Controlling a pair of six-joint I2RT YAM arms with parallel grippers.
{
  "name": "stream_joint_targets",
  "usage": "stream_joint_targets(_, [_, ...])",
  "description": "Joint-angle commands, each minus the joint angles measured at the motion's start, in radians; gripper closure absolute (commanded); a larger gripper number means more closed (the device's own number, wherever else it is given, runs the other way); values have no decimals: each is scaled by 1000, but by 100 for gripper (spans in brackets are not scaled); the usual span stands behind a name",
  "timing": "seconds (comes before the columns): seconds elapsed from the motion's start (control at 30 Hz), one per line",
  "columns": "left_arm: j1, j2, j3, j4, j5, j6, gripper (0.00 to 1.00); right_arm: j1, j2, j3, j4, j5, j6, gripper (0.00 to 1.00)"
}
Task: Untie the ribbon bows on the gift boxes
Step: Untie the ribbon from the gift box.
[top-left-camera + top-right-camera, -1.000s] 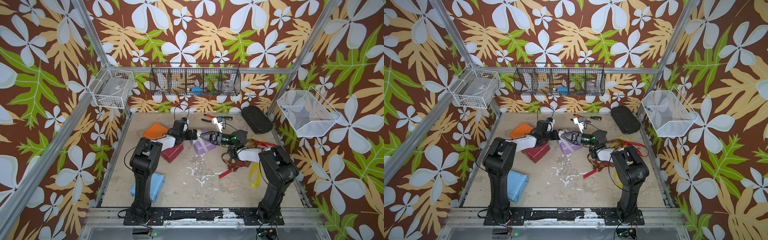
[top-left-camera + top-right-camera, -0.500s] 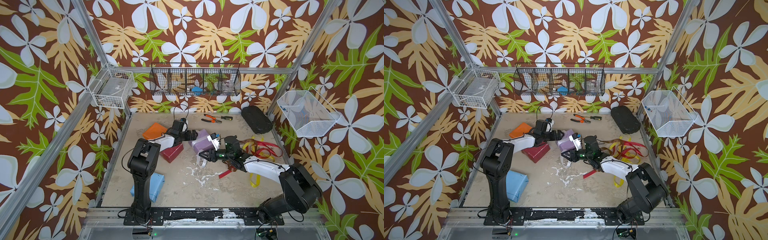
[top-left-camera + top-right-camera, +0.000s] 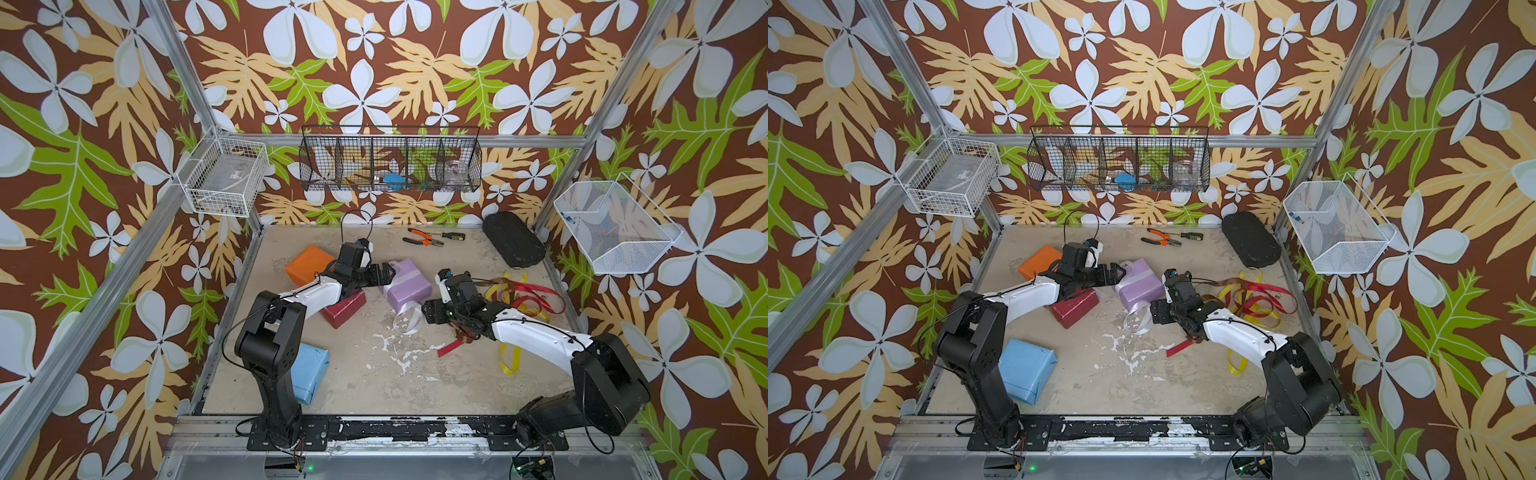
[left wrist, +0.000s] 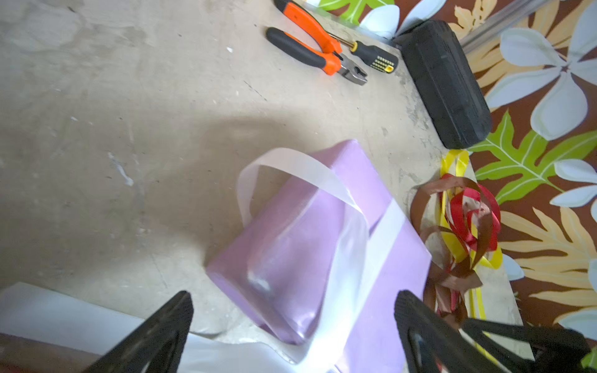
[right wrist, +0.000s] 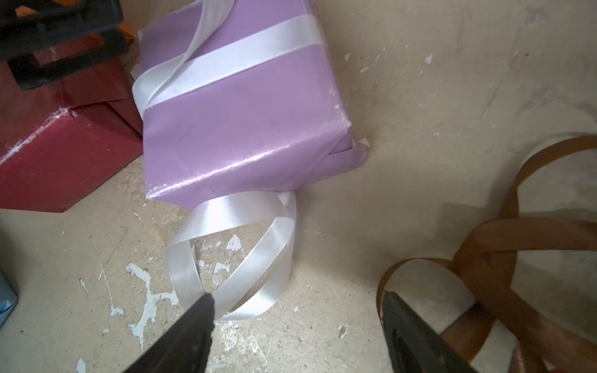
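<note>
The right gripper [image 5: 297, 300] has just let go. A second ago it stood close over the squarish lilac glossy-paper gift box [image 3: 405, 282], with the tail of the narrow white satin ribbon [image 5: 232, 258] lifted in narrowed fingers. Since then the arm has swung back from the lilac box, and its fingers now stand wide with nothing between them. The freed tail lies in a loose curl on the worn beige counter [image 3: 374, 382], reaching the lilac box's lower edge. One fingertip sits right at the curl.

The left gripper [image 4: 294, 297] has shifted a little. Its fingers are wide and empty, poised at the lilac box's side. Whether they touch the paper I cannot tell.

No knot or bow loops show on the lilac box. The white ribbon still goes round it, with one flat band across the top and one slack loop arching off a corner. I judge the bow pulled open but the ribbon not yet off.

The dark red glossy box [image 3: 345, 307] lies just beside the lilac box, the orange box [image 3: 307, 264] is near it, and the light blue box [image 3: 309, 374] is well apart. All three are bare. A tangled heap of brown, red and yellow ribbons [image 3: 519, 295] lies near the lilac box. This looks like the last bow, so the task seems nearly finished.
</note>
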Motion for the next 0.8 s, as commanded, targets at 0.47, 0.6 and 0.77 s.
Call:
stream_joint_targets(0.47, [-69, 67, 28, -33, -178, 90, 39, 0, 90, 7, 21, -144, -17, 19])
stream_joint_targets(0.6, [-70, 35, 25, -38, -169, 94, 60, 0, 102, 7, 28, -150, -16, 19])
stream_joint_targets(0.77, [-69, 3, 60, -59, -179, 108, 65, 0, 124, 18, 38, -160, -13, 19])
